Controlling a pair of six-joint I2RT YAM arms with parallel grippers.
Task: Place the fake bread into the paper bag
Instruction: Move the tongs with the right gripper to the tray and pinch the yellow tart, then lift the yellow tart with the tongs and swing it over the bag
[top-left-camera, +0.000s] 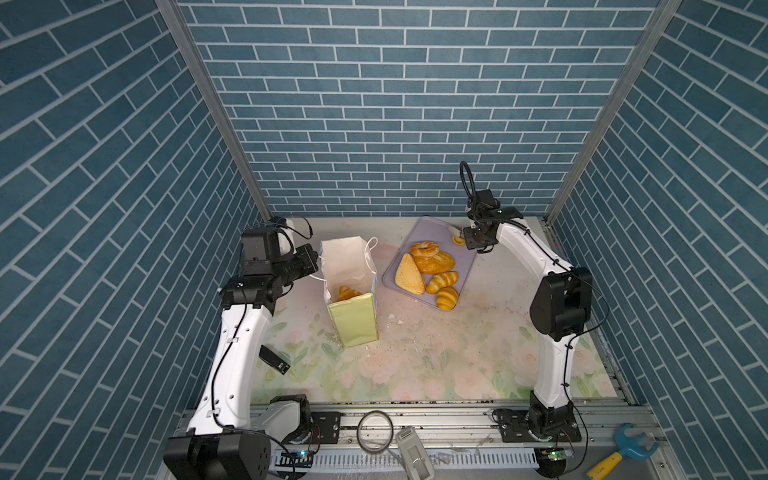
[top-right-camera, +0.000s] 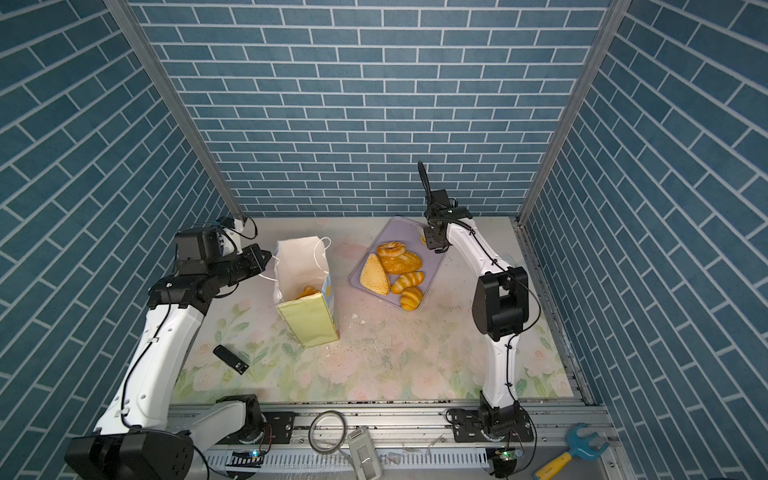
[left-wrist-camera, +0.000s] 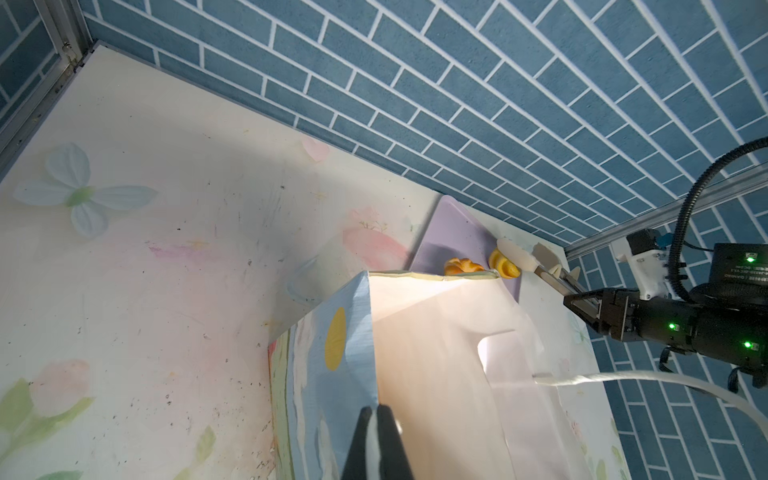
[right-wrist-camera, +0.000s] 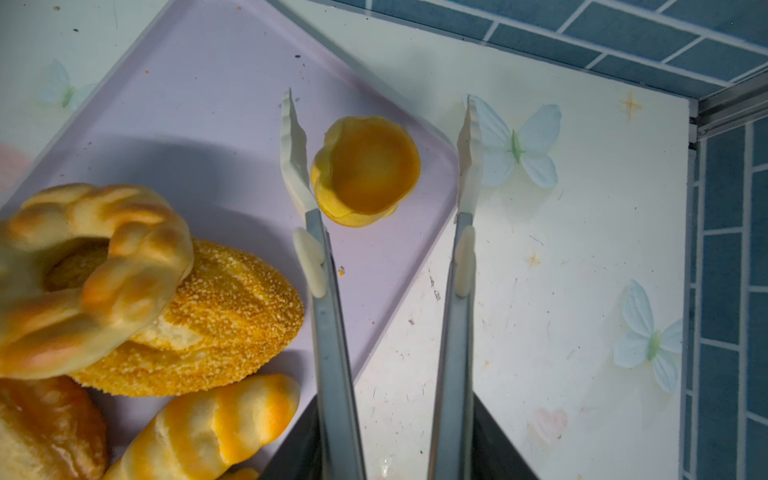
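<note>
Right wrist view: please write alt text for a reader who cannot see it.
The right gripper, its long tong fingers open, straddles a small round golden pastry at a corner of the lavender tray. A ring bun lies partly on a seeded loaf, with a ridged roll beside them.

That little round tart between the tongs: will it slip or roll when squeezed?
Likely not very slippery: the tart looks matte. It is round and seems tilted near the tray's corner, so a nudge from the tongs might roll it. Being small, probably light.
</note>
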